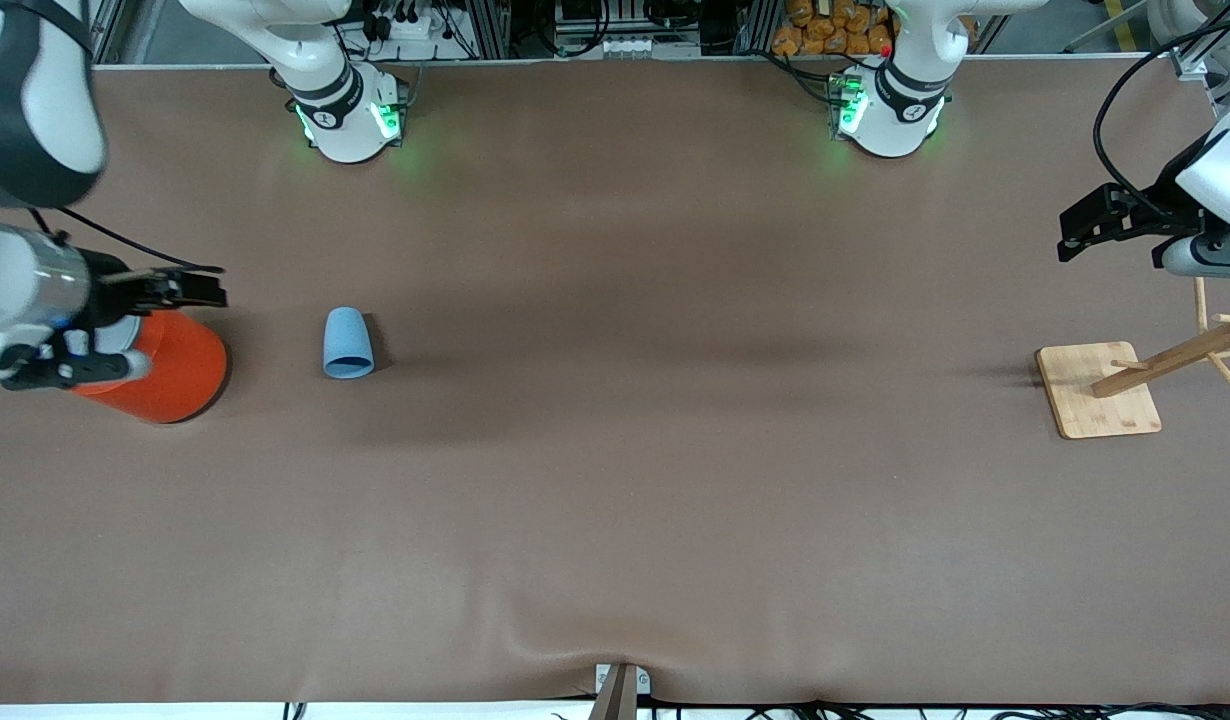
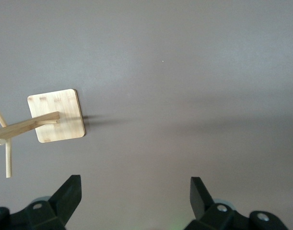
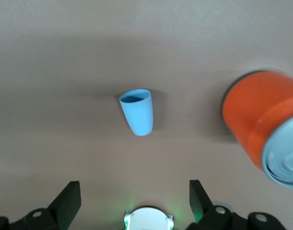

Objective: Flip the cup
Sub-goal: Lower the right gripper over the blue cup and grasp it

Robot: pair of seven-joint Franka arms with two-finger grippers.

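Two open, empty grippers I see, right gripper [image 1: 125,325] over the orange can [image 1: 180,370] at the right arm's worktop edge, left gripper [image 1: 1105,225] over the opposite edge, cup [image 1: 347,343] lying on its side beside the can, long axis running toward the front camera, mouth facing it.

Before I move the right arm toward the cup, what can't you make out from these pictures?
- Orange can: front view, the right gripper above covers its lid; right wrist view blurs the lid and cuts it off at the edge.
- Wooden rack: its pegs are cut off by the edge in the front and left wrist views.
- Cup: lying on its side; the side resting on the table is unseen.
- Left gripper: front view, fingertips too small and dark.
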